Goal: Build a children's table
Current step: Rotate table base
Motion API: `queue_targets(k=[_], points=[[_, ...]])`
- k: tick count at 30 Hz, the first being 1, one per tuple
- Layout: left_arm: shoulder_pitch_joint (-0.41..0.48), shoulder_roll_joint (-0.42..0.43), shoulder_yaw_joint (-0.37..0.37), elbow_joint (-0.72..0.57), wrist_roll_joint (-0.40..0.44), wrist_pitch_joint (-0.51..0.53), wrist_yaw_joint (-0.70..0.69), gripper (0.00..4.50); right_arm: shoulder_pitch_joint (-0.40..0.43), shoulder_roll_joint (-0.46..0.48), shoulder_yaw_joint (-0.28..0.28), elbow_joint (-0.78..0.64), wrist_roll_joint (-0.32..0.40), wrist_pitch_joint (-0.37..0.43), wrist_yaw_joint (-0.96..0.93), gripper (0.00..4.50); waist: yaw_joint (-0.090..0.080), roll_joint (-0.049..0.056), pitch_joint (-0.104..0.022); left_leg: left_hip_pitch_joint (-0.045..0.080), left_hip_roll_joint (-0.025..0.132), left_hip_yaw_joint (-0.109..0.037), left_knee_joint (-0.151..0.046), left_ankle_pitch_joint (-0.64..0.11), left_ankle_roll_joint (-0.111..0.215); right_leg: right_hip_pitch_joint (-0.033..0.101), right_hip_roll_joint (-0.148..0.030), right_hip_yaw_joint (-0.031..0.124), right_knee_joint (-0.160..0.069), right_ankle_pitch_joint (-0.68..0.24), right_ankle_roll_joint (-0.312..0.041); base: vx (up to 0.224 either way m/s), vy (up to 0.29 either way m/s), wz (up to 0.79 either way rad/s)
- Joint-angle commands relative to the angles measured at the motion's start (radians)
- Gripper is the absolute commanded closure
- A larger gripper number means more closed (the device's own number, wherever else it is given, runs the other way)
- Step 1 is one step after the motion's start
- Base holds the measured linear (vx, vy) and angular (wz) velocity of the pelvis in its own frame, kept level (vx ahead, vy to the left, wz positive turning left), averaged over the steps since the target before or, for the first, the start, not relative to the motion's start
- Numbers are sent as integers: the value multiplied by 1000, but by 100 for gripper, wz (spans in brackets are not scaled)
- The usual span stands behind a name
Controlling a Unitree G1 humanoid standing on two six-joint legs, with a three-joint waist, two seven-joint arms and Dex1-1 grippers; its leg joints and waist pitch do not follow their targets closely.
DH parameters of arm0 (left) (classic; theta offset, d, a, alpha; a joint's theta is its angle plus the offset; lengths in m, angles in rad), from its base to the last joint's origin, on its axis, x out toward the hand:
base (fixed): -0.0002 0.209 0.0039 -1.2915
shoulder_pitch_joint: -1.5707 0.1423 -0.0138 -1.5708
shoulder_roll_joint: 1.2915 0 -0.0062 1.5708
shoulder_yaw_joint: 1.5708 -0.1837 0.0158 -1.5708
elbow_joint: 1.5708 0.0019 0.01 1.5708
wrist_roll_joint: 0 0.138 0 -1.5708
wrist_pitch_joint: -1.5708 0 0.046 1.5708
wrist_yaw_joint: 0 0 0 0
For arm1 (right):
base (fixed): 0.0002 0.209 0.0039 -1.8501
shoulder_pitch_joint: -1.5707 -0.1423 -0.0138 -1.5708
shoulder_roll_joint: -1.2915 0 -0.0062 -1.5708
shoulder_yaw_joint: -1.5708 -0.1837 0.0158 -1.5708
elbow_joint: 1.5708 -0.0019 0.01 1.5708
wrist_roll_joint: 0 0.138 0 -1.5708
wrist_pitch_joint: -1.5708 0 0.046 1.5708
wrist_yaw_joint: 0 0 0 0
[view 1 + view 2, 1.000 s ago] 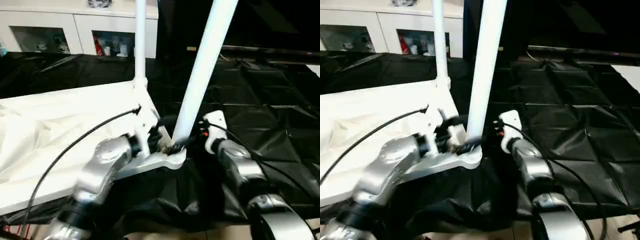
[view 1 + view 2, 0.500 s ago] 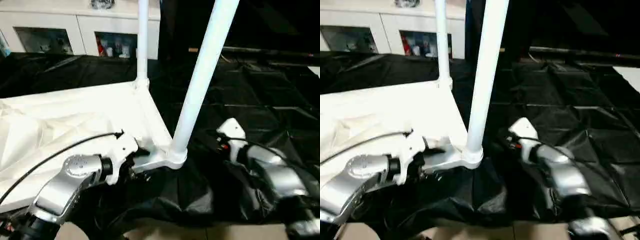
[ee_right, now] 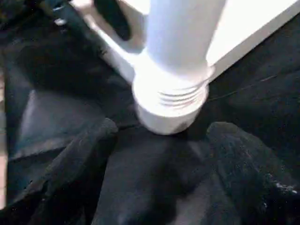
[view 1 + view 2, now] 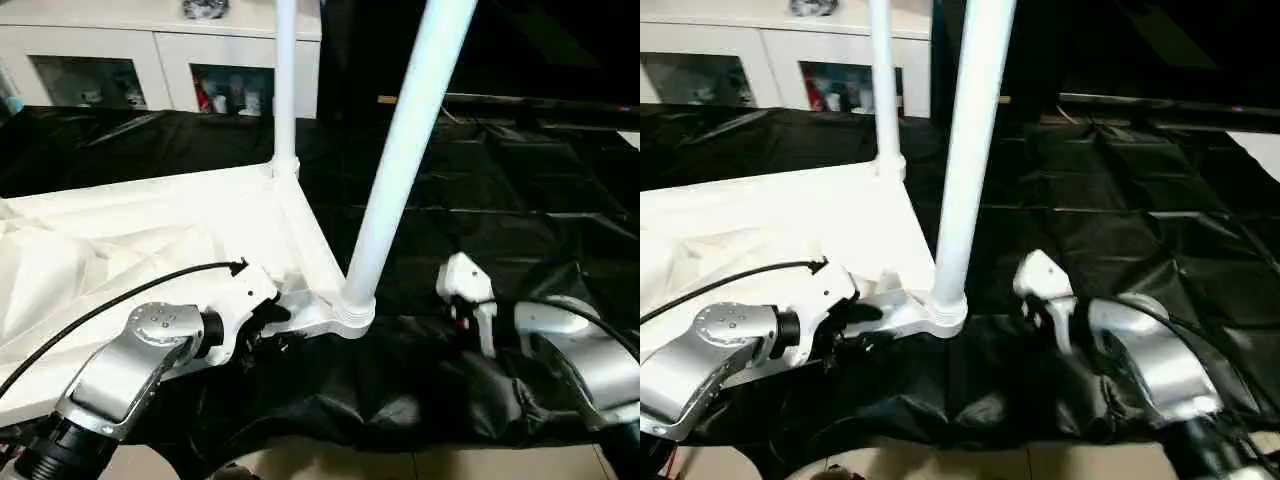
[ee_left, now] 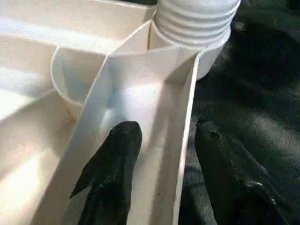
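The white table top (image 4: 170, 215) lies upside down on the black sheet. One tube leg (image 4: 285, 90) stands in its far corner socket, and a second leg (image 4: 402, 165) leans slightly in the near corner socket (image 4: 350, 312). My left gripper (image 5: 166, 133) is open at the rim just left of that socket. One finger (image 5: 117, 159) rests inside the ribbed channel, the other finger (image 5: 220, 159) is outside over the sheet, and the rim wall runs between them. My right gripper (image 3: 165, 125) is open, a short way right of the socket, pointing at the leg's threaded base (image 3: 171, 96) without touching it.
A black sheet (image 4: 520, 190) covers the work surface and folds up at the near edge, with floor (image 4: 330, 465) below it. A white glass-door cabinet (image 4: 150, 60) stands at the back. Crumpled white wrapping (image 4: 50, 280) lies over the top's left part. A black cable (image 4: 100, 312) arcs from my left arm.
Both grippers were at the near leg's base a second ago. The left has drawn back along the rim. The right has let go of the leg and pulled away to the right.
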Motion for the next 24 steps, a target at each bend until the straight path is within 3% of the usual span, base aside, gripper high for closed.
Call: queue_targets(k=[1, 4, 7, 10, 13, 14, 18, 19, 20, 24], points=[[-13, 7, -11, -1, -1, 8, -15, 275, 4, -12, 2, -25, 11, 16, 6, 90, 3, 18, -58, 11, 13, -2, -70, -324, 0, 41, -33, 34, -83, -299, -162, 0, 0, 0], [-12, 17, -19, 1, -4, 17, -32, 299, 7, -17, 3, -34, 14, 26, 3, 90, 2, 13, -57, 10, 12, -2, -69, -328, 0, 41, -33, 34, -84, -318, -156, 0, 0, 0], [-15, 15, -19, 13, 0, 9, -30, 344, 8, -22, 4, -42, 17, 34, 1, 90, 1, 14, -57, 11, 12, -2, -69, -332, 0, 40, -34, 34, -86, -334, -151, 0, 0, 0], [-20, 11, -18, 26, 0, -1, -35, 348, 9, -24, 5, -47, 17, 40, 0, 90, 1, 15, -57, 11, 13, -3, -70, -333, -1, 40, -34, 34, -87, -343, -144, 0, 0, 0], [-22, 8, -23, 46, -4, -27, -58, 381, 7, -21, 6, -43, 12, 38, -2, 90, 1, 15, -58, 11, 12, -2, -69, -333, -2, 39, -34, 34, -87, -342, -145, 0, 0, 0], [-28, 3, -30, 73, 2, -77, -79, 388, 5, -19, 8, -41, 10, 36, -1, 90, 1, 7, -58, 10, 12, -2, -69, -330, 2, 39, -34, 33, -90, -344, -143, 0, 0, 0], [-66, -10, -62, 166, 36, -229, -130, 427, 0, -15, 12, -39, 9, 35, 0, 90, 5, 11, -59, 13, 12, -2, -69, -328, 5, 37, -36, 35, -92, -348, -133, 0, 0, 0], [-91, -19, -73, 213, 48, -308, -159, 439, 0, -14, 13, -40, 8, 34, -1, 90, 6, 11, -59, 10, 12, -3, -70, -324, 2, 40, -37, 35, -90, -339, -134, 0, 0, 0], [-92, -20, -73, 214, 48, -310, -159, 439, 0, -14, 13, -40, 8, 34, -1, 90, 7, 14, -60, 11, 13, -3, -70, -326, -1, 39, -37, 35, -88, -336, -135, 0, 0, 0], [-146, -35, -93, 284, 69, -419, -201, 445, 4, -19, 10, -46, 9, 36, -3, 90, 13, 12, -61, 13, 13, -2, -70, -325, -2, 40, -40, 36, -88, -340, -134, 0, 0, 0]])
